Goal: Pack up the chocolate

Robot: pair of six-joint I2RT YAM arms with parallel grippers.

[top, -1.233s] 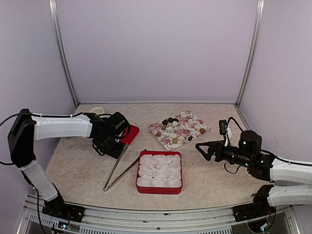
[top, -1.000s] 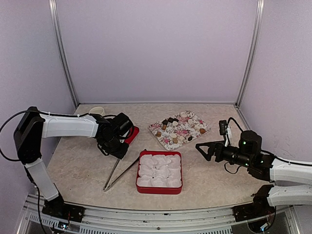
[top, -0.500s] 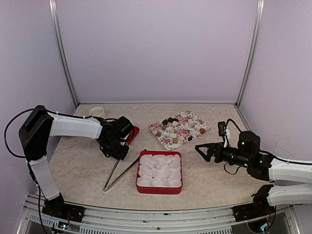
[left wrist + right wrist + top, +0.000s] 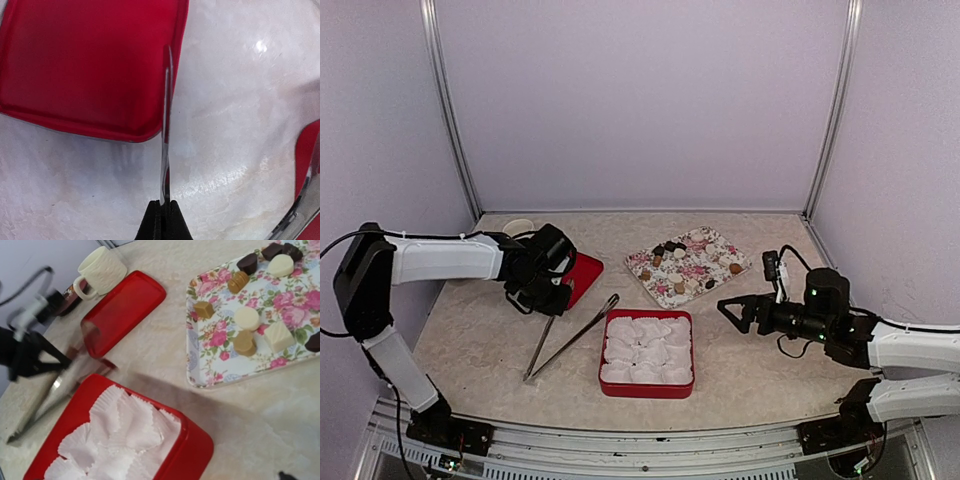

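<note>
From above, chocolate (image 4: 670, 246) lies on a flowered tray (image 4: 703, 240) at one o'clock of a red box (image 4: 647, 391). Left claw (image 4: 548, 303), at the box's ten o'clock, pinches tongs (image 4: 575, 335); right claw (image 4: 728, 314), at two, gapes empty. Left wrist: fingertips (image 4: 150, 226) clamp one tongs arm along a red lid (image 4: 85, 65). Right wrist: chocolate sits at the box's two o'clock.

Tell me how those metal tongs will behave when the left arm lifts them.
The tongs look thin and polished, so probably light but slippery. The left tool pinches only one narrow arm, so they may pivot or swing when raised. Splayed open, they likely flex.
</note>
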